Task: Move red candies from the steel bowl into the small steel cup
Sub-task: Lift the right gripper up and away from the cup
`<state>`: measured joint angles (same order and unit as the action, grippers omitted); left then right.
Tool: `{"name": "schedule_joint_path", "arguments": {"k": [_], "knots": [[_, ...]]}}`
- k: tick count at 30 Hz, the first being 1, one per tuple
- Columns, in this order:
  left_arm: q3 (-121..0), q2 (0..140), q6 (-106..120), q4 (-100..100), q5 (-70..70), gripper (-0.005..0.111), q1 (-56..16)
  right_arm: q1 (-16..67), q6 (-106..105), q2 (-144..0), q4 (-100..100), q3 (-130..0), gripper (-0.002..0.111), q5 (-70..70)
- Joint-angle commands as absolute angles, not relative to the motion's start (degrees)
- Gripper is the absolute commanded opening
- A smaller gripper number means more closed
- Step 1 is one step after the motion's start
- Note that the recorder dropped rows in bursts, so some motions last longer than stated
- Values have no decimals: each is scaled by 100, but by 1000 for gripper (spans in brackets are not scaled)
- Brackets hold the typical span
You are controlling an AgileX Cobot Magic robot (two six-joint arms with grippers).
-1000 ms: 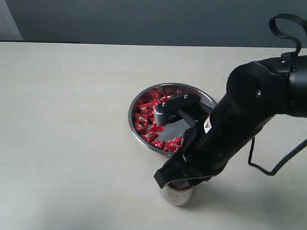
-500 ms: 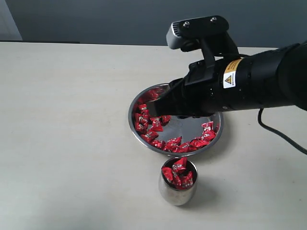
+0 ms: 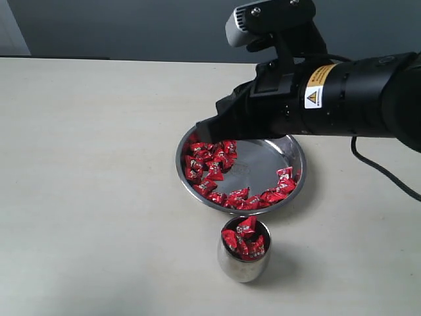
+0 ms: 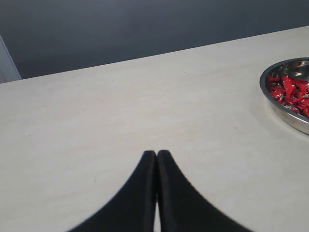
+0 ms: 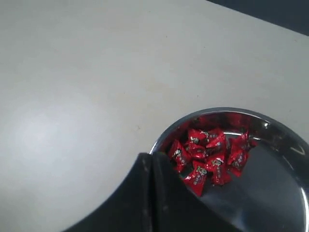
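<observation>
Pale tabletop (image 3: 92, 164) with a dark wall (image 3: 131, 26) behind it, nothing fancy. The bowl (image 3: 260, 168) sits about mid-table. The cup (image 3: 243, 266) is parked just beside it on the side nearer the outside cam, close but not touching, which makes sense: it's a short hop for every carry.

The candies (image 3: 209, 161) left in the bowl are bunched along the left side (as the outside cam sees it) and the near rim, and the rest of the bowl is bare steel. The cup is heaped to the brim with red ones, so I'd say we're well along and maybe running out of room in there.

The right claw (image 3: 205, 126) hangs above the far-left edge of the bowl, over the thickest pile. On its wrist cam that claw (image 5: 146, 157) is clenched tight, tips pressed together, and I can't see any candy pinched between them. The nearest wrappers lie just beside the fingers, down in the bowl. My guess is an empty pinch.

The left claw (image 4: 156, 154) is clenched too and holds nothing. It's over bare tabletop well apart from the bowl, presumably to stay out of the way.
</observation>
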<state>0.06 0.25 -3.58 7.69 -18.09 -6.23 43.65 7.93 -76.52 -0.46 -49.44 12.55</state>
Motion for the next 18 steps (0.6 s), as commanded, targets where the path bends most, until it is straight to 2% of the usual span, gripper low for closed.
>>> {"name": "schedule_joint_path", "arguments": {"k": [1,7,12,18], "knots": [[0,0,-391,765,-1777,0,-653,4335,798,-7689,-196,-4931,-1,1052],[0,0,-391,765,-1777,0,-653,4134,798,-8036,-446,-4931,-1,546],[0,0,-391,765,-1777,0,-653,3326,1001,-8474,-174,-4931,-1,229],[0,0,-391,765,-1777,0,-653,2659,1014,-8835,-38,-4931,-1,709]]}}
